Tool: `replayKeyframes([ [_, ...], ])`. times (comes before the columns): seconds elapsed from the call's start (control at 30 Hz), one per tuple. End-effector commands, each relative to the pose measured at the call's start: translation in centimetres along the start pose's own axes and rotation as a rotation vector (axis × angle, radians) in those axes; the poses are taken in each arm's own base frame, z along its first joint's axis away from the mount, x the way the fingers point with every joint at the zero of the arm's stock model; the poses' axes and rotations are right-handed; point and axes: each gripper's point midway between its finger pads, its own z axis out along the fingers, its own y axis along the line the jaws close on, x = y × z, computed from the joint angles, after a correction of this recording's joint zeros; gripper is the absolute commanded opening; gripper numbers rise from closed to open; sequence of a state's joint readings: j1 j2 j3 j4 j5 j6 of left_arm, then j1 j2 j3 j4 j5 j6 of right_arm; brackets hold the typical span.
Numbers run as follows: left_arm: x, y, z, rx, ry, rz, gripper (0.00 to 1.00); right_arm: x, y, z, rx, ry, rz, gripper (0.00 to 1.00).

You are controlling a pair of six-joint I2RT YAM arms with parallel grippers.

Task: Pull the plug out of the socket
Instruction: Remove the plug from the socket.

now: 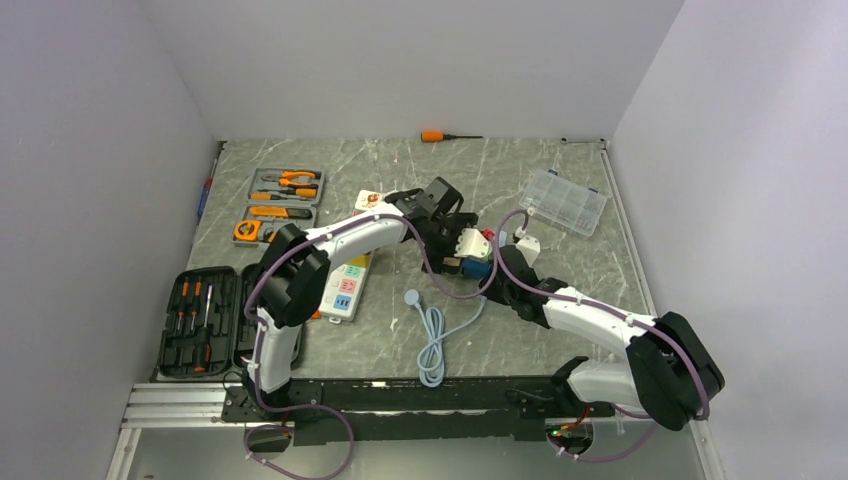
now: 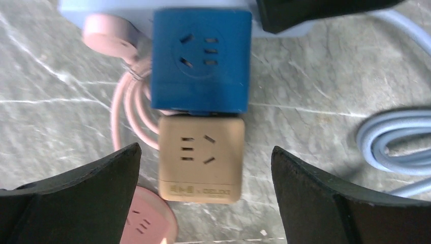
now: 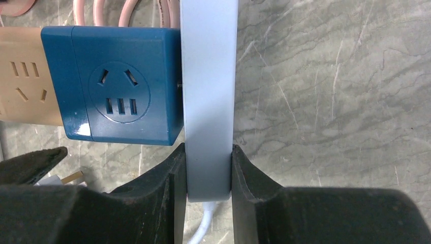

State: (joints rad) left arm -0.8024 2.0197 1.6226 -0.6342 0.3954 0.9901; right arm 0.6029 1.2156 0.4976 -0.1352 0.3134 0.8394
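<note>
A coiled light-blue cable (image 1: 432,345) lies nearest the arm bases on the marbled surface (image 1: 500,170). An open black screwdriver case (image 1: 200,320) sits off to the near left.

Beyond the cable, the right fingers (image 3: 157,203) are clamped on the end of a short light-blue power strip (image 3: 209,101), pinching it edge-on. A dark blue cube adapter (image 3: 119,96) sits against the strip's side. A tan cube adapter (image 2: 201,157) butts against the blue cube's other face.

The left fingers (image 2: 91,198) are spread wide on either side of the tan cube, with a gap on both sides, and hold nothing. Pink cable loops (image 2: 127,112) and a round pink disc (image 2: 104,33) lie just beside the cubes.

A long white power strip (image 1: 345,290) lies to the left, partly under the left arm and apart from both pairs of fingers. Whether anything is plugged into it cannot be told.

Farther back are two grey tool trays (image 1: 285,185), a clear compartment box (image 1: 565,200) and an orange-handled screwdriver (image 1: 445,135) by the far wall.
</note>
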Motion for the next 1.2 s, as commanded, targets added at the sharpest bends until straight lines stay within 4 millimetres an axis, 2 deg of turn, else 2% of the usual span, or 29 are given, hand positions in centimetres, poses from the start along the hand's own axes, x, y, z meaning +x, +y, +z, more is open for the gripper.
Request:
replayKeyframes([
  [0.0,-3.0,3.3,-1.5,-0.107,-0.058,0.093,0.99,-1.7,0.7,-0.5,-0.027,-0.062,-0.014,0.0],
  [0.1,-3.0,4.0,-3.6,-0.151,-0.011,0.125,0.99,-1.7,1.0,-0.9,-0.053,-0.065,-0.002,0.0],
  [0.3,-2.5,7.0,-13.1,-0.409,0.141,0.217,0.99,-1.8,1.2,-1.7,-0.11,-0.089,0.015,0.0],
  [0.33,-2.3,7.1,-14.5,-0.425,0.132,0.221,0.99,-1.9,1.3,-1.8,-0.119,-0.091,0.019,0.0],
  [0.4,-1.3,6.6,-16.0,-0.395,0.133,0.219,0.99,-2.0,1.5,-2.1,-0.145,-0.097,0.026,0.0],
  [0.5,-0.4,5.1,-15.8,-0.295,0.151,0.197,0.99,-2.3,1.9,-2.3,-0.183,-0.102,0.038,0.0],
  [0.67,-4.1,4.4,-15.0,-0.228,-0.036,0.066,0.93,-3.2,2.8,-2.8,-0.253,-0.12,0.055,0.0],
  [0.77,-5.1,3.4,-12.6,-0.278,-0.159,0.048,0.99,-3.8,3.6,-3.3,-0.302,-0.137,0.024,0.0],
  [0.83,-5.4,0.8,-10.4,-0.232,-0.212,0.09,0.99,-4.2,4.0,-3.6,-0.32,-0.151,0.006,0.0],
  [0.9,-6.5,-0.2,-9.2,-0.246,-0.267,0.136,0.99,-4.5,4.2,-3.7,-0.327,-0.159,-0.007,0.0],
  [1.0,-7.8,-0.1,-8.3,-0.257,-0.325,0.153,0.99,-4.7,4.4,-3.7,-0.337,-0.169,-0.016,0.0],
  [1.17,-8.8,0.9,-6.7,-0.214,-0.352,0.15,0.99,-4.9,5.0,-3.7,-0.363,-0.17,-0.036,0.0],
])
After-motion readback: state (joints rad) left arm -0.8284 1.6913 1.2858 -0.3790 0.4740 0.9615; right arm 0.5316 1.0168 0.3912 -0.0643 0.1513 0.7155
